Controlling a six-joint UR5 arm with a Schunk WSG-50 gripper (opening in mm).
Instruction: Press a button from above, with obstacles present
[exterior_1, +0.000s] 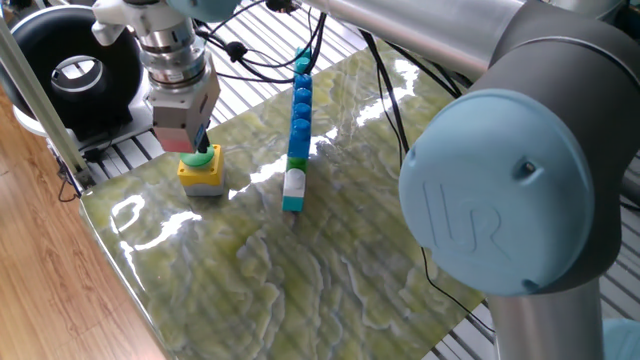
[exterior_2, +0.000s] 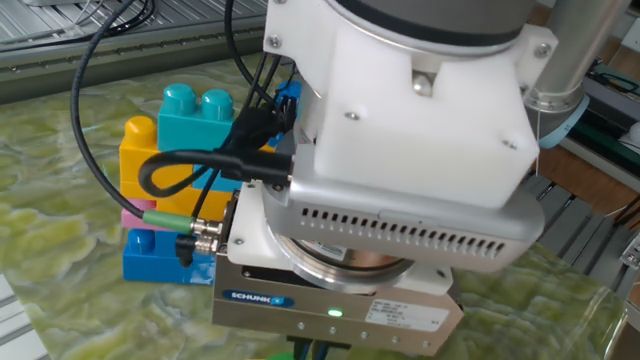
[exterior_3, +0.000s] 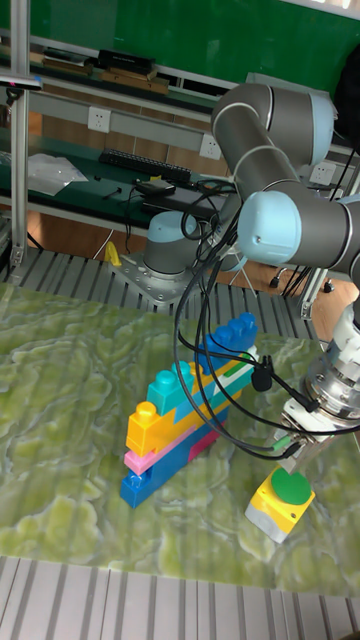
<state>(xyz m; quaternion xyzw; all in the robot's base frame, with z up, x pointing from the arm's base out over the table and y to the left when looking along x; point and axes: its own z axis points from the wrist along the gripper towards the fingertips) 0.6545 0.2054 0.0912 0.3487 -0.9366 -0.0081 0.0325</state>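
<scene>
Right above the button (exterior_1: 201, 160) hangs the gripper (exterior_1: 197, 146), its fingers nearly closed. The button sits near the worktop (exterior_1: 300, 270) edge, the brick row (exterior_1: 294, 135) well apart beside it.

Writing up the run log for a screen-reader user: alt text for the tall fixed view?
A robot gripper hangs just above the green cap of a yellow button on a green marbled table. To the button's left stands a stepped wall of toy bricks, blue, pink, yellow and teal. Black cables loop from the arm across the bricks.
</scene>
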